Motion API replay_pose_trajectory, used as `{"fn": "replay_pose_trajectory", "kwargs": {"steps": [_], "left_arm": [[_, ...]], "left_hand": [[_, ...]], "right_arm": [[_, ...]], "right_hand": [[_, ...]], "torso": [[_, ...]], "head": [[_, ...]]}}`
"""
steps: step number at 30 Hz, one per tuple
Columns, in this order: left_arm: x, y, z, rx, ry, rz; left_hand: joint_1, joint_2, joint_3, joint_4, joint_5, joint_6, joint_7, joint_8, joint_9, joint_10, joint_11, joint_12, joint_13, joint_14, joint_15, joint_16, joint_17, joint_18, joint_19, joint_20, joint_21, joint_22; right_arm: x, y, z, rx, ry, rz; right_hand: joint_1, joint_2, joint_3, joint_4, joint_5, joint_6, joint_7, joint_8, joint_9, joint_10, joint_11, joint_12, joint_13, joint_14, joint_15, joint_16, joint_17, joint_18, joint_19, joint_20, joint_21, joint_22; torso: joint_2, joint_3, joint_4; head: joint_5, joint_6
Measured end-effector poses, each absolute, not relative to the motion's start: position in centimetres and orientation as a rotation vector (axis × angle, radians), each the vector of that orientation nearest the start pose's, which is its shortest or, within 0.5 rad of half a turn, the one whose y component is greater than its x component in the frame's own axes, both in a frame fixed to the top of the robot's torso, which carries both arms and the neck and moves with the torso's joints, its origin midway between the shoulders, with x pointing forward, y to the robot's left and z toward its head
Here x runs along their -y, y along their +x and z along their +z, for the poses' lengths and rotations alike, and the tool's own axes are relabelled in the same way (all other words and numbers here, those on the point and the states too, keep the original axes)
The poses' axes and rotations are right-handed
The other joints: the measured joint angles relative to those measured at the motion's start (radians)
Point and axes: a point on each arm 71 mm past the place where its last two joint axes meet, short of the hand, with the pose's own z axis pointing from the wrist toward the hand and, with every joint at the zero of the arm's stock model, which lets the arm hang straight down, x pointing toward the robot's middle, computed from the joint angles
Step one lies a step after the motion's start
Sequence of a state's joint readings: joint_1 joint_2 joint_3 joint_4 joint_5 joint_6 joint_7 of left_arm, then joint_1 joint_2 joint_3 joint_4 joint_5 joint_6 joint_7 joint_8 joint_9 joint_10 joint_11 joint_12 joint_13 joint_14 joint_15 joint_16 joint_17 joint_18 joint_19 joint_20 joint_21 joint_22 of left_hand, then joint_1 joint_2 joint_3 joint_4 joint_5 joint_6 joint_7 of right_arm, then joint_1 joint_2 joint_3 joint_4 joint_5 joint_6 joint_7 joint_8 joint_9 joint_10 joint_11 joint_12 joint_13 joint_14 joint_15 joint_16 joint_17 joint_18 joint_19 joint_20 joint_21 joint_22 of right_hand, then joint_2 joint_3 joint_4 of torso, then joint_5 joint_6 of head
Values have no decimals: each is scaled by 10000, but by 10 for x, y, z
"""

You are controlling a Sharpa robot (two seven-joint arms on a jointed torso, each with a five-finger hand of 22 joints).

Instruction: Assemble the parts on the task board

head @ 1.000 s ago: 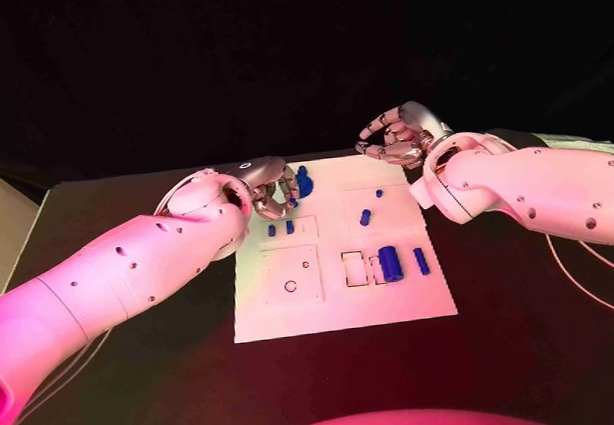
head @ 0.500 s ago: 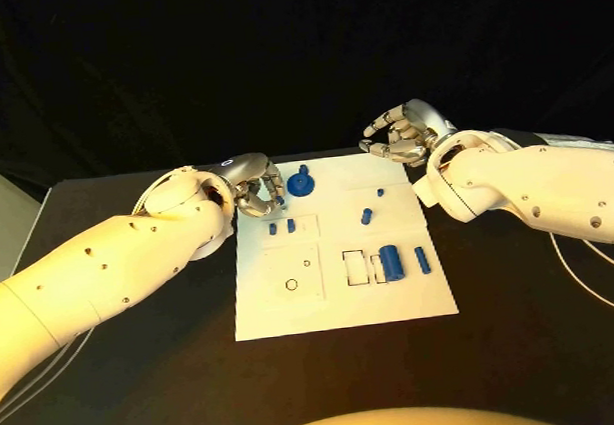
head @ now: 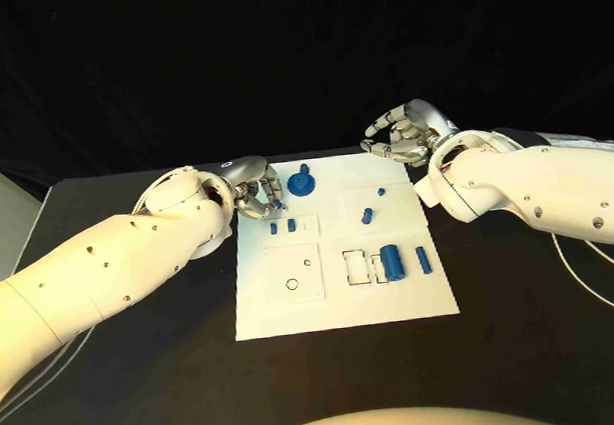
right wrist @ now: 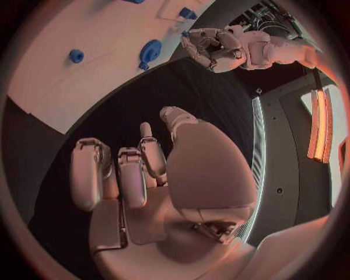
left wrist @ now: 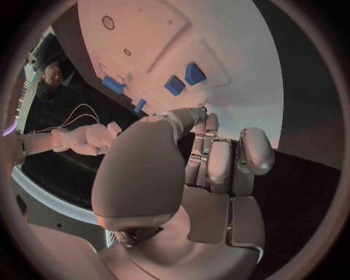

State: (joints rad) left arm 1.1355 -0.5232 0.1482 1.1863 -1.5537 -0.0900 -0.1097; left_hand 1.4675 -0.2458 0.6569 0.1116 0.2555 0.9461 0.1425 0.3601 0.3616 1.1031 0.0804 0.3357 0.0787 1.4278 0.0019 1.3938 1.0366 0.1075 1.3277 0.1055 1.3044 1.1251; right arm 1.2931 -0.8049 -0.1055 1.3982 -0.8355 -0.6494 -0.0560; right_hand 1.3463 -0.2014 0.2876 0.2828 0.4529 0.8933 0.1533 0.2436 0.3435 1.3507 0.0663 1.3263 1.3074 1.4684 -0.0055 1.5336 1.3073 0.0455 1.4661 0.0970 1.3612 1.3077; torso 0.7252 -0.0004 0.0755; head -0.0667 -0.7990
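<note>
assembly barely begun: blue parts scattered loose across task board; left hand holding a small blue part; right hand fingers curled, holding nothing.

white task board, blue parts, black table, silver hands

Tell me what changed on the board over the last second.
The left hand drew back toward the task board's left edge, uncovering the round blue part, which it had been over. It holds a small blue part now. The right hand stayed curled beyond the board's far right corner, and the other blue parts stayed put.
</note>
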Motion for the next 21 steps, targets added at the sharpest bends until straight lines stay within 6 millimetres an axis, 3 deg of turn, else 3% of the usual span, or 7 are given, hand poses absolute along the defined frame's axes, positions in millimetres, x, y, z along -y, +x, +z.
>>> {"fn": "replay_pose_trajectory", "kwargs": {"steps": [21], "left_arm": [[-125,550,-192,-17723,1821,-6163]], "left_hand": [[-40,40,-1,0,0,31,37,-4,20,22,-23,-39,0,0,1,0,-32,0,-28,28,-1,-30]], "right_arm": [[241,524,-160,-14534,5470,7439]], "right_hand": [[0,0,0,0,0,0,0,0,-1,0,0,-1,0,0,0,0,0,0,0,0,0,-3]], "torso": [[5,5,-8]], "head": [[0,-34]]}}
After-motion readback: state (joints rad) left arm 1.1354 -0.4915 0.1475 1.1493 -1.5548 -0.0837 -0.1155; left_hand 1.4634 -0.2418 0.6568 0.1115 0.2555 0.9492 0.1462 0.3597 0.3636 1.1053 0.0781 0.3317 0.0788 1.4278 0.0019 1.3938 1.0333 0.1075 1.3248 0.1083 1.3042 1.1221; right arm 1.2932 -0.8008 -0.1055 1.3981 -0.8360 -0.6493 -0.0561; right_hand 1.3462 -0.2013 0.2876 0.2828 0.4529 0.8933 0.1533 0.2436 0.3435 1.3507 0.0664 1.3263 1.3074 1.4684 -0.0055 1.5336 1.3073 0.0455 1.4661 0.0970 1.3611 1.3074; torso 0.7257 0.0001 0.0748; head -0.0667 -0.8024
